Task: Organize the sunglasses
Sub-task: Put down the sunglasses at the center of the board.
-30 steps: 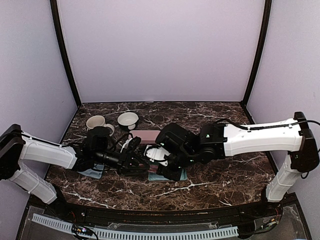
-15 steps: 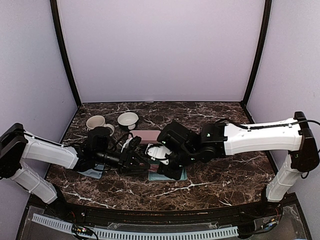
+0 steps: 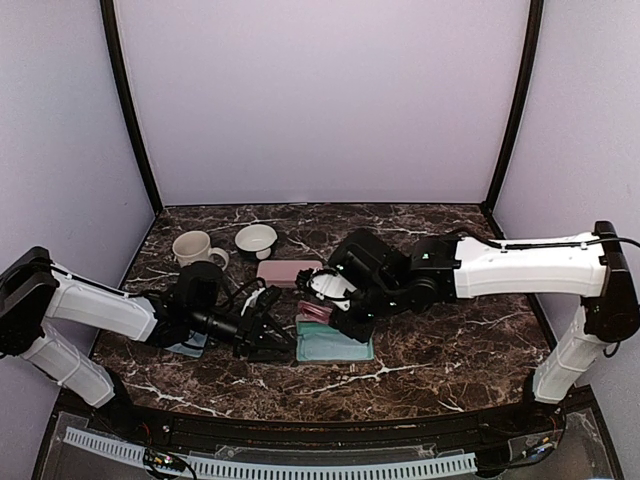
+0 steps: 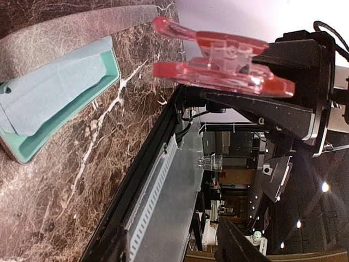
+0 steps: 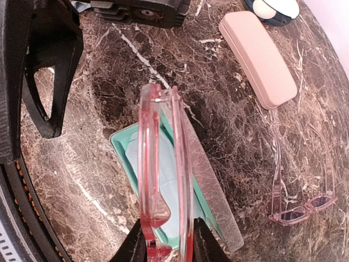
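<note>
Sunglasses (image 5: 163,180) with a red frame, folded, held clear of the table near the open green case (image 4: 32,147).
Lowest in the top view, the left gripper (image 4: 172,245) stands open and empty, left of the case, which holds a blue cloth (image 4: 54,93). At frame centre the right gripper (image 5: 169,243) is clamped on the sunglasses. Farther up lie a pink case (image 5: 256,57) and a second pair (image 5: 302,210), thin and pale pink.
</note>
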You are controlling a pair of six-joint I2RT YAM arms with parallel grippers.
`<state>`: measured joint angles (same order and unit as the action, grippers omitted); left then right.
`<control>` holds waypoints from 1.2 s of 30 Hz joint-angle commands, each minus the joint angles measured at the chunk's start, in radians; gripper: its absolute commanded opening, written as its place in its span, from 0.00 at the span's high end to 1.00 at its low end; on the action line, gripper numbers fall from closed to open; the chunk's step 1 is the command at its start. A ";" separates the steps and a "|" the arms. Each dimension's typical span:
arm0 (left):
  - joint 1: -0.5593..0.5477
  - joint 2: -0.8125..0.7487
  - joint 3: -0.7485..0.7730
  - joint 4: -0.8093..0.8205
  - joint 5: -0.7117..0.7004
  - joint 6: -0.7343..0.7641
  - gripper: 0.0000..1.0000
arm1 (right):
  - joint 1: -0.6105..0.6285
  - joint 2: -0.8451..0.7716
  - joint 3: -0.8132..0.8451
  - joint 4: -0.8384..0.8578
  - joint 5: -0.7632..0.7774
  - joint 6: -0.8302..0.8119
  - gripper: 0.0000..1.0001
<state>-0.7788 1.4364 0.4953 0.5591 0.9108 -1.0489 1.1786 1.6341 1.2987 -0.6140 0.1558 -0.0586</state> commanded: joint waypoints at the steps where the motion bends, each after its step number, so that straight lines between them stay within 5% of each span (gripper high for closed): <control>1: 0.000 -0.005 -0.014 -0.020 0.027 0.024 0.43 | -0.001 -0.033 -0.022 0.007 0.006 0.016 0.74; 15: 0.001 -0.173 -0.008 -0.241 -0.191 0.230 0.42 | -0.047 -0.001 -0.081 0.023 -0.227 -0.086 0.70; 28: 0.001 -0.182 0.012 -0.302 -0.265 0.262 0.42 | -0.071 0.127 -0.053 0.049 -0.266 -0.228 0.70; 36: 0.000 -0.179 0.005 -0.310 -0.301 0.324 0.42 | -0.076 0.053 -0.082 0.012 -0.240 -0.125 0.61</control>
<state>-0.7788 1.2713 0.4938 0.2668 0.6399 -0.7921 1.1095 1.7634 1.2282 -0.6025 -0.0841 -0.2440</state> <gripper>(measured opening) 0.582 0.366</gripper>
